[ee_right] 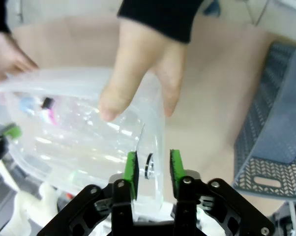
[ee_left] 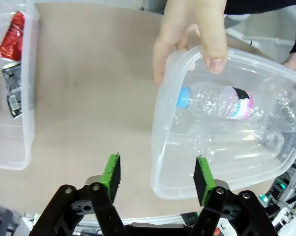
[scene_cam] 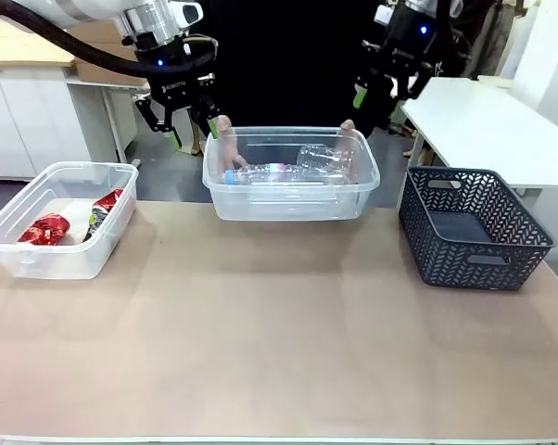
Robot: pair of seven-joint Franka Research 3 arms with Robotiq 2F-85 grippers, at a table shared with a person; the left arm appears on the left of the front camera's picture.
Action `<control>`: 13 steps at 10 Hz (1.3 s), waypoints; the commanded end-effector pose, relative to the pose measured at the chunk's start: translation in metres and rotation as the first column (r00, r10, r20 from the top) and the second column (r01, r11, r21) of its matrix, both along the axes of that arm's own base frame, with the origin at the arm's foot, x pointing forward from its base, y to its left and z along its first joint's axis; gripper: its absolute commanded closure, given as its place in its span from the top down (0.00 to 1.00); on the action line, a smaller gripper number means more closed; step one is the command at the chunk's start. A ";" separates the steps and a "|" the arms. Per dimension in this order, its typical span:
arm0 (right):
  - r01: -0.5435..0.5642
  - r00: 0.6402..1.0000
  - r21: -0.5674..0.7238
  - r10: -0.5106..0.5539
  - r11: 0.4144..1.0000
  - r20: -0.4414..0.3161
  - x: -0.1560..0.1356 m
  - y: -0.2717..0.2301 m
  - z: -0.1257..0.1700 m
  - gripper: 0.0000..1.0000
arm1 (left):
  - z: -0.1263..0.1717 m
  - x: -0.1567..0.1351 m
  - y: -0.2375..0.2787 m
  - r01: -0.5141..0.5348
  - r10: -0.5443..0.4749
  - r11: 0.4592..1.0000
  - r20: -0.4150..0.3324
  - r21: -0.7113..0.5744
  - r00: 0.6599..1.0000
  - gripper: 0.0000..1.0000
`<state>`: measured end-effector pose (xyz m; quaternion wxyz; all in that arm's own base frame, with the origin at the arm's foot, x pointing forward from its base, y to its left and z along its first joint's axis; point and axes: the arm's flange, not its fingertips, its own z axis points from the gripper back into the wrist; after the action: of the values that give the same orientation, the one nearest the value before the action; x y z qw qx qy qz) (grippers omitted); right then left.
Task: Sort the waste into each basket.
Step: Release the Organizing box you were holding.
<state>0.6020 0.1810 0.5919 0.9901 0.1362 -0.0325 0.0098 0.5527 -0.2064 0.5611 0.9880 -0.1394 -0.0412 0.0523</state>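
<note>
Two hands (scene_cam: 225, 139) lifting bottle tub (scene_cam: 291, 199) at top centre, left gripper (ee_left: 158, 178) jaws spread at its corner, right gripper (ee_right: 152, 169) astride its rim, grip unclear, cans (scene_cam: 45, 229) in left tub (scene_cam: 40, 261).

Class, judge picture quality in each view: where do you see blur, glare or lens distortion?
Front view: sharp and evenly lit, soft shadows under the tub of bottles. Left wrist view: crisp, though wide-angle bending curves the table edge; glints on the blue-capped bottle. Right wrist view: the person's hand and tub wall are blurred.
</note>
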 end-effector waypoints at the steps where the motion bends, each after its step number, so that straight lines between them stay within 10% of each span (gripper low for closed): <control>1: 0.030 0.999 0.006 -0.030 1.000 0.015 -0.028 0.001 -0.029 1.00 | -0.004 -0.013 0.013 0.048 -0.047 0.998 0.038 -0.029 0.998 1.00; 4: 0.065 0.997 -0.040 -0.066 0.997 -0.032 0.002 0.012 -0.060 1.00 | 0.007 -0.006 0.005 0.042 -0.042 0.999 0.029 -0.017 0.999 0.99; 12: 0.021 1.000 -0.009 -0.021 1.000 0.010 -0.018 0.003 -0.032 1.00 | 0.007 -0.006 0.005 0.042 -0.042 0.999 0.029 -0.017 0.999 0.99; 13: -0.090 0.982 -0.034 0.094 0.995 0.166 -0.061 0.009 -0.008 1.00 | 0.004 -0.007 0.005 0.058 -0.056 0.998 0.035 -0.035 0.998 0.96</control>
<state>0.5787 0.1886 0.5682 0.9897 0.1303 -0.0559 0.0215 0.5453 -0.2017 0.5644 0.9856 -0.1591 -0.0526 0.0222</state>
